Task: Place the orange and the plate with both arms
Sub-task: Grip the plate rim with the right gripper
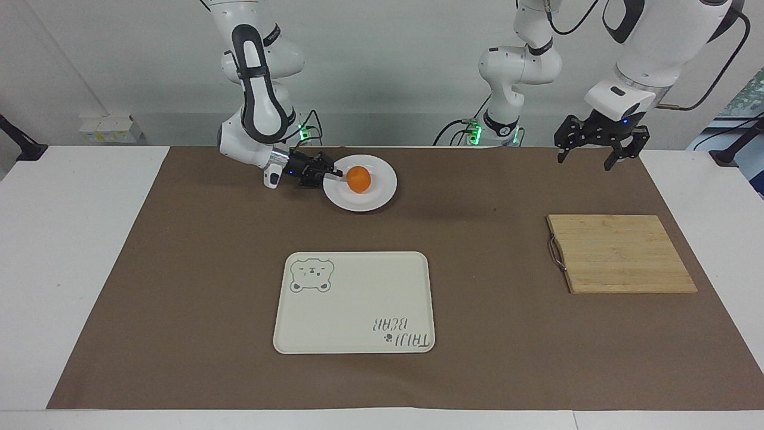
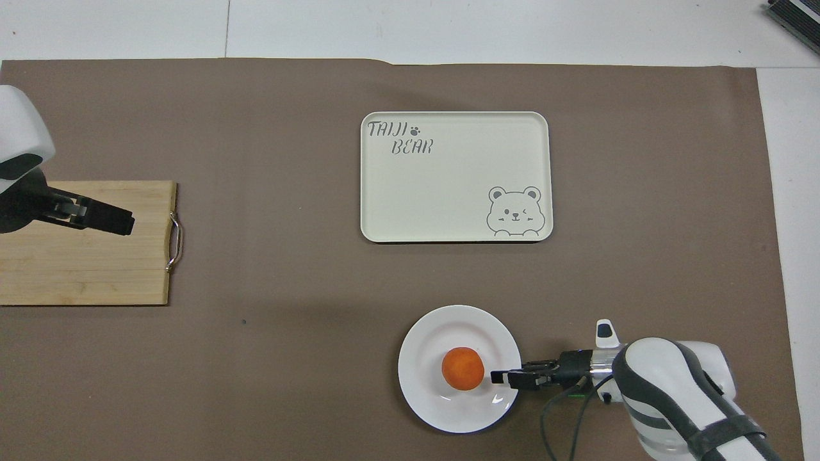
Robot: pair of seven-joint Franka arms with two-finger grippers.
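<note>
Orange (image 1: 359, 179) sitting in the middle of the white plate (image 1: 382, 194), on the brown mat at the robots' edge, toward the right arm's end. Right gripper (image 1: 336, 172) low and slanted downward at the plate's rim, fingertips over the rim beside the orange — jaws narrowed, though a firm pinch on the rim cannot be told. Left gripper (image 1: 592, 156) hanging wide open, up in the air over the cutting board (image 1: 621, 254) — waiting. Cream tray (image 1: 418, 263) farther out.

The orange (image 1: 359, 179) is seated on the plate (image 1: 382, 194), nearer the robots than the tray (image 1: 354, 302); the board (image 1: 621, 253) is set toward the left arm's end.
</note>
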